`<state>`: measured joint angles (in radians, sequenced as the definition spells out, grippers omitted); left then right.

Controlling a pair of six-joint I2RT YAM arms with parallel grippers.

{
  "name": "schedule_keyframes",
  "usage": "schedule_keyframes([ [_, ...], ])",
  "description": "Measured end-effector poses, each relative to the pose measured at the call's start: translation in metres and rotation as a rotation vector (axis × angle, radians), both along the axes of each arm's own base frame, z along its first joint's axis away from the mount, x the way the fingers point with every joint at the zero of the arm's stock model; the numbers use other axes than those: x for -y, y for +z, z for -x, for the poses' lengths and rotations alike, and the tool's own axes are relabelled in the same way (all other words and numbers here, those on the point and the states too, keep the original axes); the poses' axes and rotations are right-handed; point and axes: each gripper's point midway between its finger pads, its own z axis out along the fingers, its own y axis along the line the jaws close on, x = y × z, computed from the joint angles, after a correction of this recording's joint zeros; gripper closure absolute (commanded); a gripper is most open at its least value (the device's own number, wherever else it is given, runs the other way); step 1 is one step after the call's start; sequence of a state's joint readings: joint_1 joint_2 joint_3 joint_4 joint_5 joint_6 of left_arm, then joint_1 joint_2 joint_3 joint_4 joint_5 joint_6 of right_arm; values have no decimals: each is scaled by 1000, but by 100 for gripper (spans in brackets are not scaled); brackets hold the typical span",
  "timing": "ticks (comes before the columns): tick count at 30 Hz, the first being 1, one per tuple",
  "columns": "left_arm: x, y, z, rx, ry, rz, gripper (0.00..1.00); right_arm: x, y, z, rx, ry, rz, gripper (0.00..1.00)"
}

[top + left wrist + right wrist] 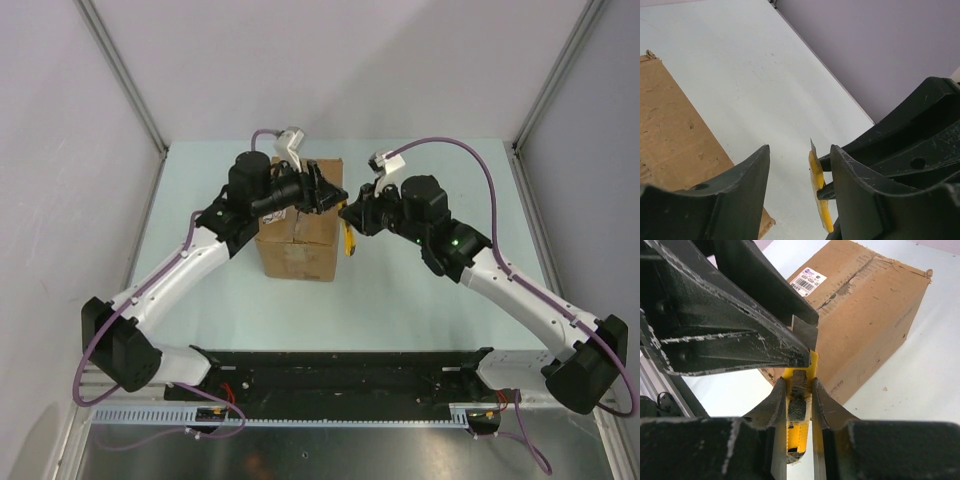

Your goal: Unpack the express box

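Note:
The express box (298,245), brown cardboard, stands mid-table with its top flaps lying flat; a white barcode label (807,279) sits on its top. It also shows in the left wrist view (670,135) and the right wrist view (865,305). My left gripper (325,192) hovers over the box's right top edge, open and empty (799,170). My right gripper (352,215) is shut (799,390) on a yellow utility knife (799,412). The knife hangs just right of the box (350,240), its blade (805,332) out and close to one left finger (730,335).
The pale green table (420,290) is walled by grey panels at the back and both sides. A black rail (340,375) with the arm bases runs along the near edge. Purple cables (470,160) loop above the right arm.

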<state>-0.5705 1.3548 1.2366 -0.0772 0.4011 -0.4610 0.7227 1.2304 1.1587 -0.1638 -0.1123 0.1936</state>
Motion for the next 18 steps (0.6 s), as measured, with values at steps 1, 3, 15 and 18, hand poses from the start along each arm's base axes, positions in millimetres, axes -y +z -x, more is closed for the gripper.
schedule_keyframes([
  [1, 0, -1, 0, -1, 2, -2, 48, -1, 1, 0, -1, -2, -6, 100],
  [3, 1, -3, 2, -1, -1, -5, 53, -3, 3, 1, 1, -10, -15, 100],
  [15, 7, -5, 13, 9, -29, -15, 100, -10, 2, 7, -6, -32, -19, 64],
  [18, 5, -3, 14, 15, -22, -14, 100, -11, 4, 7, -13, -37, -35, 32],
])
